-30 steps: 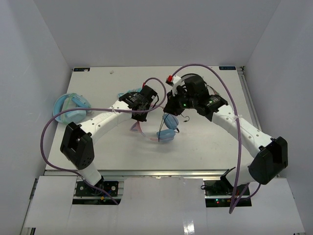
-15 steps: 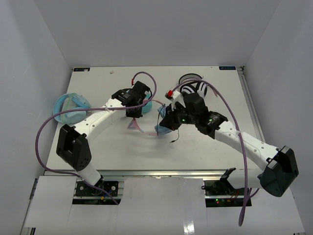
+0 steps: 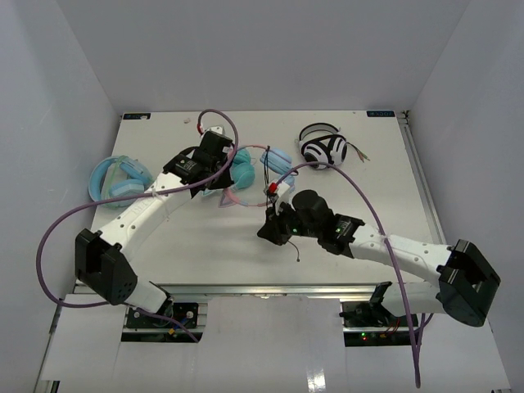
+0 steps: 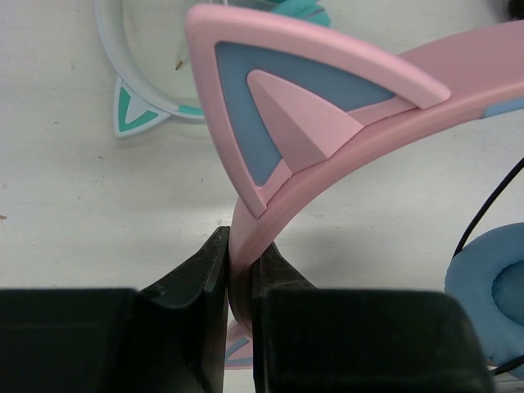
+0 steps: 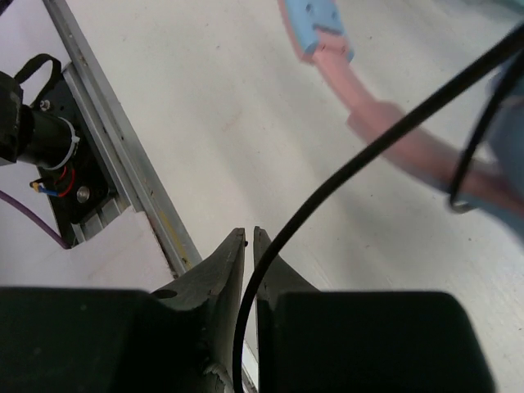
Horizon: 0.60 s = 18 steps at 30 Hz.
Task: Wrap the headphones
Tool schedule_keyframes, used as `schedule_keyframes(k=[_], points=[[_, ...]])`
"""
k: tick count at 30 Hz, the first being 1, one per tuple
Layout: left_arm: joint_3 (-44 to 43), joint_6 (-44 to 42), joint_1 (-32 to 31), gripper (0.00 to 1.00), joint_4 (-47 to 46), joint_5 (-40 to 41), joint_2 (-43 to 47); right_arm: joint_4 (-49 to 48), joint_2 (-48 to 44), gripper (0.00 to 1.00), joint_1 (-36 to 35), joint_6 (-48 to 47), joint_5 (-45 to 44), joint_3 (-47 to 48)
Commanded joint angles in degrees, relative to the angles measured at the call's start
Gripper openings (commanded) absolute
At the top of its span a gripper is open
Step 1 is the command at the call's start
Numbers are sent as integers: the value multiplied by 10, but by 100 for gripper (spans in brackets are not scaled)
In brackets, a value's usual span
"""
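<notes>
Headphones [image 3: 277, 160] held up over bench [image 3: 205, 254] centre-rear, long axis running diagonally: pink headband [image 4: 344, 123] bowing toward near-left, blue cups sitting at far-right end. Left pincer [image 4: 239, 246] clenching headband. Right pincer [image 5: 249, 236] pinching thin black cable [image 5: 360, 155], which is stretching nearward from cups.

Plain white table [image 3: 205, 246]. Bulky light blue headphones [image 3: 119, 180] sit over at the 9 o'clock edge, and a black-and-white striped pair [image 3: 323, 150] is out around 2 o'clock. A teal cat-ear pair [image 3: 242, 169] lies just off centre toward 11, right beside the pink cat-ear headphones [image 3: 278, 158].
</notes>
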<state>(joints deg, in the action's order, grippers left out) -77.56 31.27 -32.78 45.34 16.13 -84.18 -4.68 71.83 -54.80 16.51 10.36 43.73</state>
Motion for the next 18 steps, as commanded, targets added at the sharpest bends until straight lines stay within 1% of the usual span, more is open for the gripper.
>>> schedule_keyframes(k=[1,4,9,12,16,18], points=[[-1,49,10,0,-56,-34,61,-66,-14,15,-35,11,-90,-26],[7,55,14,0,-61,-47,83,-91,-18,16,-43,11,-131,-55],[19,55,24,0,-61,-43,112,-153,-27,16,-48,6,-153,-117],[27,55,30,0,-61,-47,123,-180,-30,16,-48,4,-152,-139],[37,56,33,0,-66,-58,133,-194,-18,14,-48,3,-166,-149],[40,56,34,0,-68,-65,136,-215,-9,11,-48,0,-178,-161]])
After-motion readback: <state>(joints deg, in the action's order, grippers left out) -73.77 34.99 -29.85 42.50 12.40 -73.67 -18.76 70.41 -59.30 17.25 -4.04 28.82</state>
